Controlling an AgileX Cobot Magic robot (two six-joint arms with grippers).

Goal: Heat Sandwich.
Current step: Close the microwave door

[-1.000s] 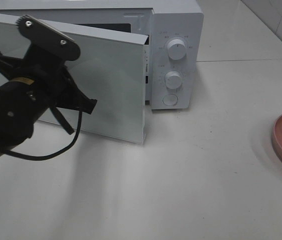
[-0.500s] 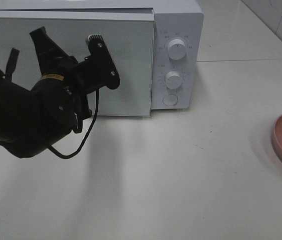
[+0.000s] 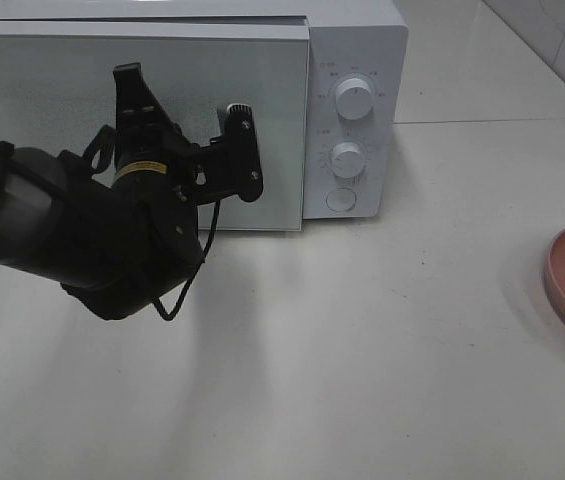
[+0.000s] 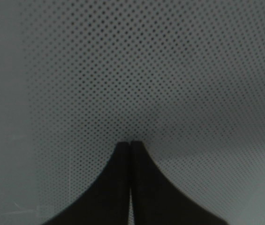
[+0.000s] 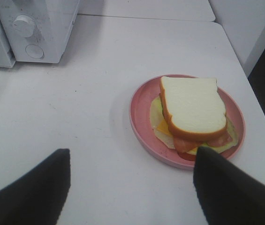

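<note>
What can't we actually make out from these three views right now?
- Microwave interior: hidden behind the nearly shut door in the exterior high view.
- Left gripper contact with the door: the left wrist view shows the shut tips near the dotted glass, but not whether they touch it; in the exterior view the arm covers them.
- Sandwich and pink plate: cut off by the right edge in the exterior view.
- Dial markings: too small to read.
- Right gripper: only its wide-apart fingers show.

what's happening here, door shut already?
Not quite. The microwave door is still slightly ajar, and the left gripper, shut and empty, points its tips at the door's dotted window. The sandwich is not inside: it sits on the pink plate on the table, off to the microwave's right. The right gripper hangs open above the plate's near edge, holding nothing.
</note>
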